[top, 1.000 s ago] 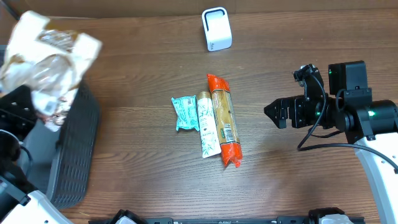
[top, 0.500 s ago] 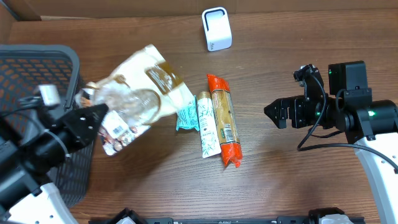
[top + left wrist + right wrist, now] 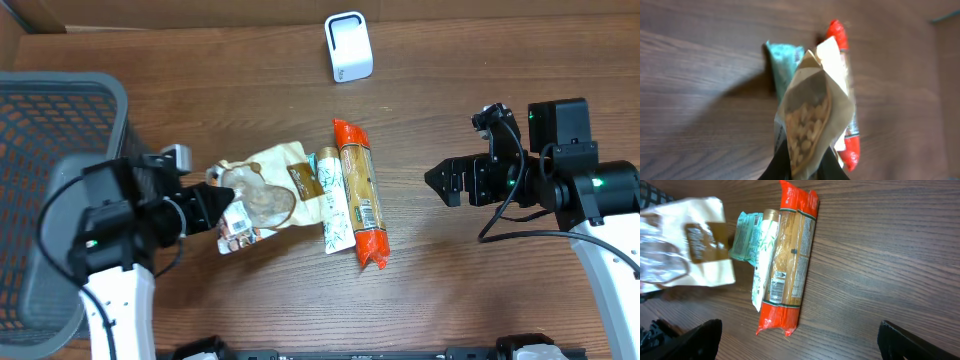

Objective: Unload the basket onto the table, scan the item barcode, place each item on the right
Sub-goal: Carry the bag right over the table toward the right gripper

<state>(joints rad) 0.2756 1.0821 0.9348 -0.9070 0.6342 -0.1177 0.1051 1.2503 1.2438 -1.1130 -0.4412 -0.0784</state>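
My left gripper (image 3: 213, 203), pinched shut on the snack bag (image 3: 262, 195), had swung it from above the basket (image 3: 60, 120) down beside the orange packet (image 3: 359, 195), partly covering the teal pouch (image 3: 782, 55). My right gripper (image 3: 440, 183) hung spread on the packet's far side. Bare table (image 3: 450, 90) led from the packet to the scanner (image 3: 348, 46).

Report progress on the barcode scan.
Done: the left pincer is shut on the snack pouch. In hand: it hangs near the orange packet, short of the white scanner. Left: presenting its barcode. Right pincer open, empty.
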